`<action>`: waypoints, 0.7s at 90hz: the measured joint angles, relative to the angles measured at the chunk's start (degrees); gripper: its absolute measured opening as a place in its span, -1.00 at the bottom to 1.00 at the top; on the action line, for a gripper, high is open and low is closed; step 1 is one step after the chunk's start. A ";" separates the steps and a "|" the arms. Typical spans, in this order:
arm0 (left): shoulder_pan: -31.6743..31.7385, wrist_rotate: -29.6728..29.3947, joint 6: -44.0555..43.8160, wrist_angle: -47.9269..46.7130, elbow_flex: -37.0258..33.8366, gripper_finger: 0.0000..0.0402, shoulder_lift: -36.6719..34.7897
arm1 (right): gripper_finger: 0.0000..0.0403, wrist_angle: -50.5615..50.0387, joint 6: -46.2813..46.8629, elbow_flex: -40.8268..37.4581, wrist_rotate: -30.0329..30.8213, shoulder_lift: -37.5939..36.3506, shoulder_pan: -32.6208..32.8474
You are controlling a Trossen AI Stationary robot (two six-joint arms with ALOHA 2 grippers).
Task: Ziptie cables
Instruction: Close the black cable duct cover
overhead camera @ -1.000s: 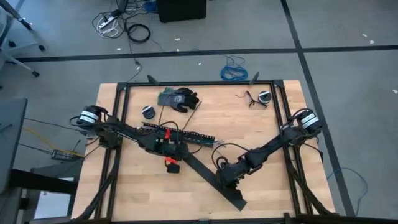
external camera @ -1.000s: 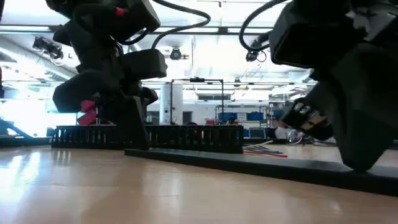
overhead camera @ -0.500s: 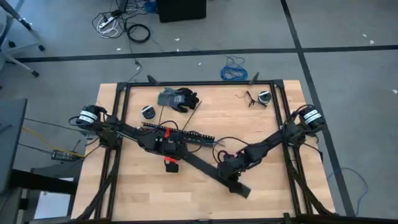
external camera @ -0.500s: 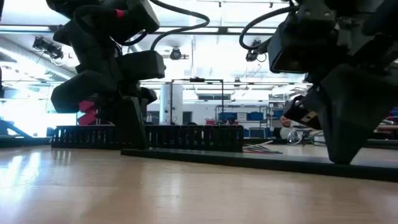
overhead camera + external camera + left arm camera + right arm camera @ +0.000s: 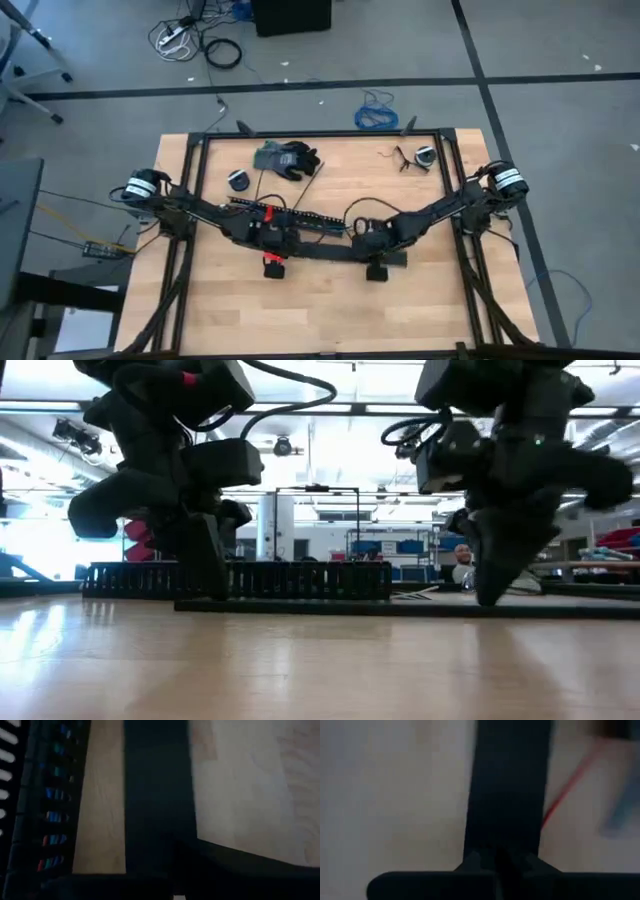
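Since a second ago, we see the flat black strip (image 5: 340, 252) swung from diagonal to level, the right gripper (image 5: 377, 262) clamped on its right end. From table height, the cables (image 5: 418, 595) lie just behind that gripper. The left gripper (image 5: 272, 255) grips the strip's left end.

No readable text, labels, brands, numbers or signs in any view; nothing legible on the bench (image 5: 420, 300), the arms or in the room behind.
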 joint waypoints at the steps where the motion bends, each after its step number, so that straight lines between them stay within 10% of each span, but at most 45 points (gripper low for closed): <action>1: -0.01 0.08 0.06 0.06 0.06 -1.00 0.01 | -1.00 -0.13 -0.21 0.03 0.32 -0.46 -0.07; 63: -0.31 -4.71 13.50 -6.27 3.86 -1.00 -17.52 | -0.95 7.00 -8.44 3.04 -2.96 -18.63 1.76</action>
